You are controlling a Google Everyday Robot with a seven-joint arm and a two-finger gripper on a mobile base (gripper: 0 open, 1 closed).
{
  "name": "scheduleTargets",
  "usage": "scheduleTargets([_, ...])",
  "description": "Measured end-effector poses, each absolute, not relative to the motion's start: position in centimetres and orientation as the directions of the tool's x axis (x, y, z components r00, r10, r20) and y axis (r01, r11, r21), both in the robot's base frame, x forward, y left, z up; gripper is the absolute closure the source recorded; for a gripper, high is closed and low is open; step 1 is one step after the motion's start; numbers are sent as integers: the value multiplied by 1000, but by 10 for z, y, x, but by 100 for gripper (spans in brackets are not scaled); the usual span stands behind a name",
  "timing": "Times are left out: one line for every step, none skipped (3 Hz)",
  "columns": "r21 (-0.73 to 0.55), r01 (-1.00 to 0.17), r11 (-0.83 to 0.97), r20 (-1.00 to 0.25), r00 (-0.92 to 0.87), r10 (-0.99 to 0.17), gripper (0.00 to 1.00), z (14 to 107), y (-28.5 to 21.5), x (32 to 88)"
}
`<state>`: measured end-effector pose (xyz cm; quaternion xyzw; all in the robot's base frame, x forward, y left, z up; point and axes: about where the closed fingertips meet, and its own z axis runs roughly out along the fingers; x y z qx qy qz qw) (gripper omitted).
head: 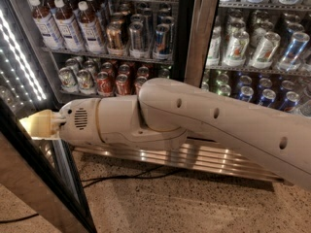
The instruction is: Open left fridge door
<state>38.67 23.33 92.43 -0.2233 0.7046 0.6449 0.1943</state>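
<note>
The left fridge door point(34, 183) stands swung out toward the left, its steel frame slanting across the bottom left corner. A strip of white LED dots point(22, 69) glows along its edge. My gripper point(39, 125), pale yellow at the end of the white arm point(194, 120), is pressed against the door's inner edge, low down. Behind it the fridge point(194, 38) shows open shelves of bottles point(63, 23) and cans point(141, 33).
The right glass door point(257, 42) is closed in front of green and blue cans. A louvred steel grille point(218, 159) runs along the fridge base. Black cables point(121, 176) lie on the speckled floor point(194, 203) under my arm.
</note>
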Motion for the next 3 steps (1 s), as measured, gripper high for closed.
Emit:
scheduleTargets([822, -569, 22, -566, -821, -81, 100, 935, 244, 379])
scheduleTargets([820, -572, -7, -570, -816, -92, 100, 942, 251, 375])
scheduleTargets([835, -543, -89, -550, -828, -105, 100, 955, 267, 359])
